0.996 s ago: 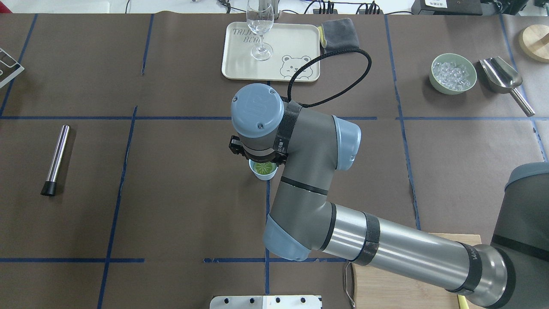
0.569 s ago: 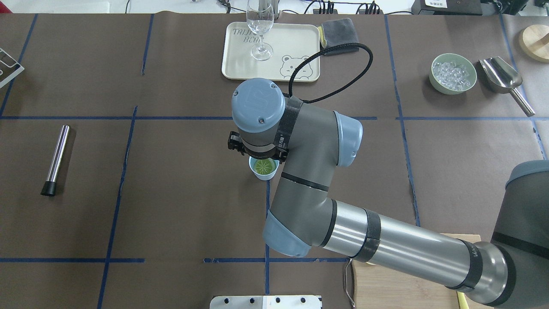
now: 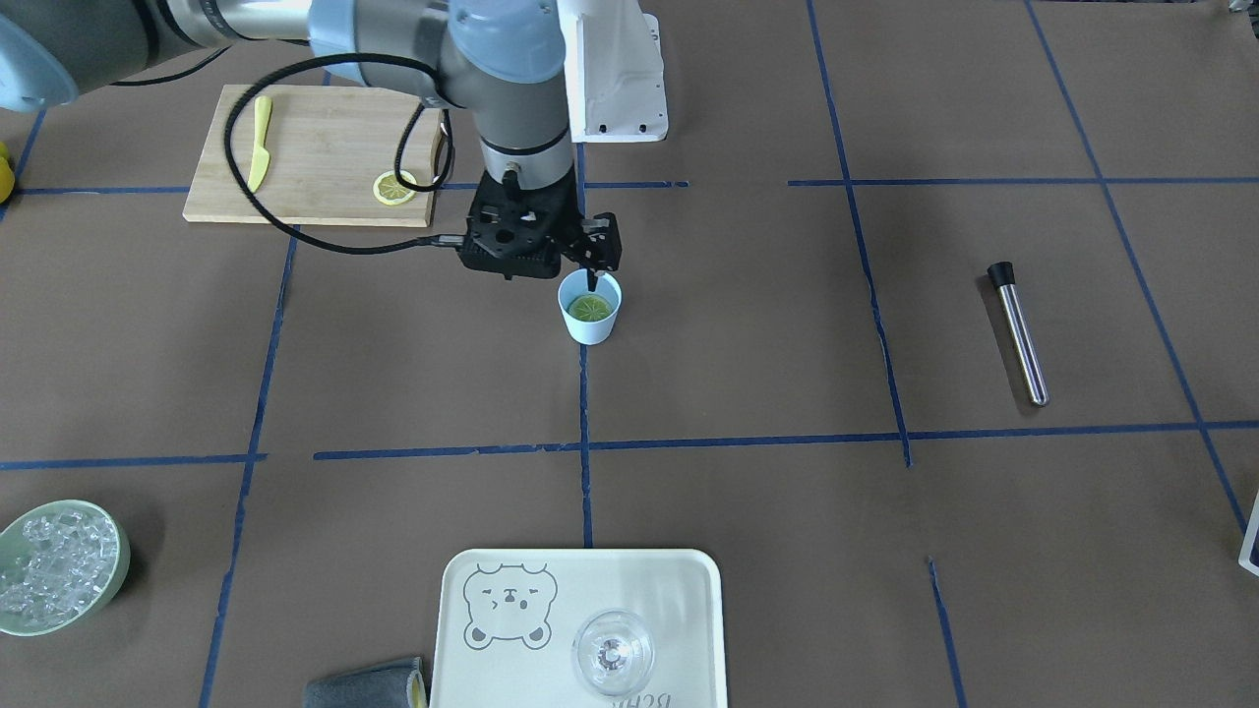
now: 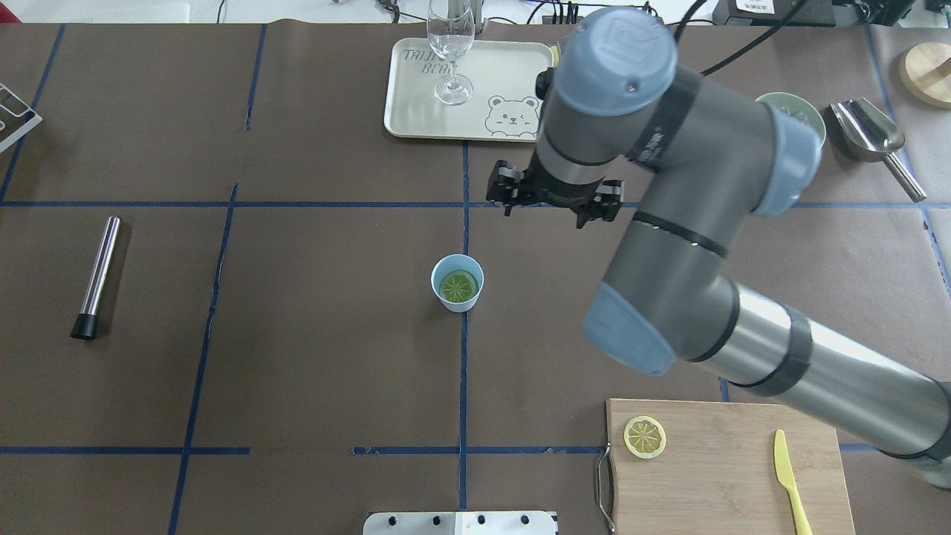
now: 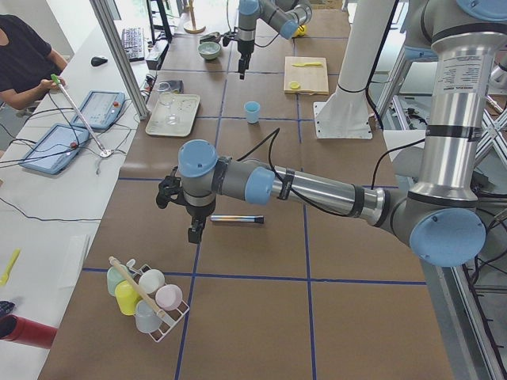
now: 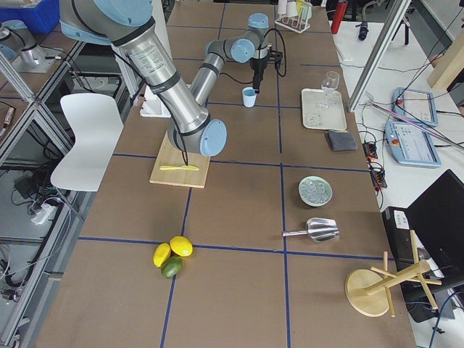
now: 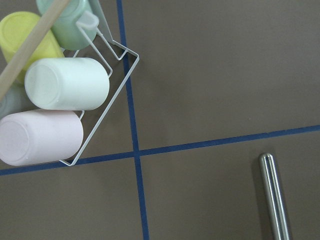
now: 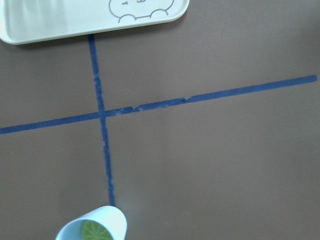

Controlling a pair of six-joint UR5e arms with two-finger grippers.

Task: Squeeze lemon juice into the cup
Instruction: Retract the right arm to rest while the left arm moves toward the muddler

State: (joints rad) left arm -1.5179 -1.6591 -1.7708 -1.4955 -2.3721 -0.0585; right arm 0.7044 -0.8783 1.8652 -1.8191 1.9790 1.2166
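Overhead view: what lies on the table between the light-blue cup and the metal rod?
Only bare brown table cover, crossed by one blue tape line, lies between the cup and the metal rod, as the overhead view shows.

Overhead, at two o'clock, the right arm's blue elbow cap (image 4: 791,160) hides most of the pale green bowl of ice (image 4: 787,96). The right gripper (image 4: 553,204) has its fingertips under the grey wrist (image 4: 587,148), their gap unreadable. At five o'clock the bamboo cutting board (image 4: 713,475) and yellow plastic knife (image 4: 787,475) run off the bottom edge. In the right wrist view, at seven o'clock, the edge cuts the small light-blue cup (image 8: 112,219) and the thin round lime slice (image 8: 92,231) inside. The left gripper (image 5: 195,232), seen only from the left end, is too small to judge.
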